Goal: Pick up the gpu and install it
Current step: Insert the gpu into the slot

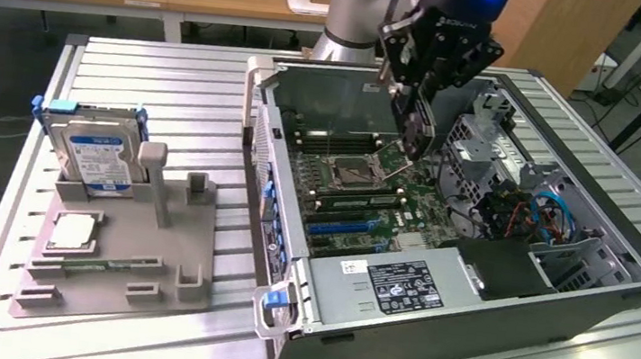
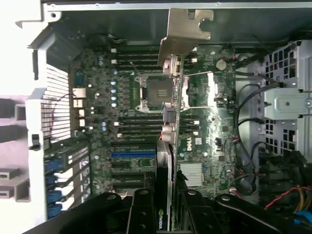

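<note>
The gpu (image 1: 419, 126) hangs on edge above the motherboard (image 1: 351, 178) inside the open computer case (image 1: 597, 297), with my gripper (image 1: 417, 95) shut on its upper part. In the wrist view the gpu (image 2: 168, 126) appears edge-on, its metal bracket (image 2: 187, 27) at the far end. The black fingers (image 2: 141, 209) clamp it on both sides, my gripper (image 2: 165, 207) shut on the card. The card floats over the CPU socket (image 2: 158, 90), apart from the board. A blue expansion slot (image 2: 131, 154) lies beside it on the board.
On the exterior view's left a grey fixture (image 1: 119, 252) holds a silver hard drive with a blue label (image 1: 99, 159), a processor chip (image 1: 73, 231) and a memory stick (image 1: 105, 265). A power supply (image 1: 405, 284) and cables (image 1: 547, 214) crowd the case.
</note>
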Controlling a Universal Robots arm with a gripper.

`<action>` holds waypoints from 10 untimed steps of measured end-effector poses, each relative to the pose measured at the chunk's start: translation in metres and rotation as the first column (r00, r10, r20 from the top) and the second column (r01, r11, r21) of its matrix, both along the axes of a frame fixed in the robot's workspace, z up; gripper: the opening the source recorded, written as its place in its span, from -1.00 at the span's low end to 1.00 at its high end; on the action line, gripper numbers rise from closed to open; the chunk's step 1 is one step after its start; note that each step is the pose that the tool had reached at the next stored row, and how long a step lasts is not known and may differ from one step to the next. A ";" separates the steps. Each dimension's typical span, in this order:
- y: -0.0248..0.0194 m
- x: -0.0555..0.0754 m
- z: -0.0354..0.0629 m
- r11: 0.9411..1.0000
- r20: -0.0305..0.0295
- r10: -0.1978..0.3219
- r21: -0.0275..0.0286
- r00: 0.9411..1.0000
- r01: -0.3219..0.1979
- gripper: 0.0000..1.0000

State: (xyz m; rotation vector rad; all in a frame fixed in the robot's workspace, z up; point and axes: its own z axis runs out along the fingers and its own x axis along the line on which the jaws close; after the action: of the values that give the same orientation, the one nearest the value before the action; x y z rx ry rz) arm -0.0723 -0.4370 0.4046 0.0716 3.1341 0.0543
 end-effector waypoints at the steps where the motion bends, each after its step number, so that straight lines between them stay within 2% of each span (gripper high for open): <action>1: 0.0000 0.004 -0.0005 1.000 0.000 0.002 0.000 1.000 -0.002 -0.47; 7: 0.0000 0.007 -0.0037 0.997 0.000 0.074 0.000 0.997 -0.074 -0.47; 10: -0.0001 0.007 -0.0037 0.997 0.000 0.076 0.000 0.997 -0.076 -0.47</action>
State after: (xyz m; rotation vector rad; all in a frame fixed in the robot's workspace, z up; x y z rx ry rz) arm -0.0651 -0.4371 0.4009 -0.0480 3.1359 0.0544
